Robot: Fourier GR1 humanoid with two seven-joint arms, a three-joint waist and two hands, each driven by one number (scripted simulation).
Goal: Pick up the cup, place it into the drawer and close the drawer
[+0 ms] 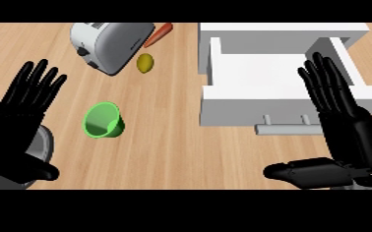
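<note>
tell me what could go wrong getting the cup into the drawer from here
The green cup sits near the left hand, well apart from the open drawer, so it could slip on the carry across. It could also clip the drawer's front wall. The right hand overlaps the drawer and may block the way.

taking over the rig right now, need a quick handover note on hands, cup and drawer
Left hand: open, holding nothing, at the view's left edge.
Right hand: open, holding nothing, over the drawer's right side.
Green plastic cup: on the wooden counter, between the left hand and the drawer, touched by neither hand.
White drawer: open, its grey bar handle facing the robot.
Done: no step yet; the drawer already stands open.
Left: grasp the cup, place it in the drawer, push the drawer shut.
</note>
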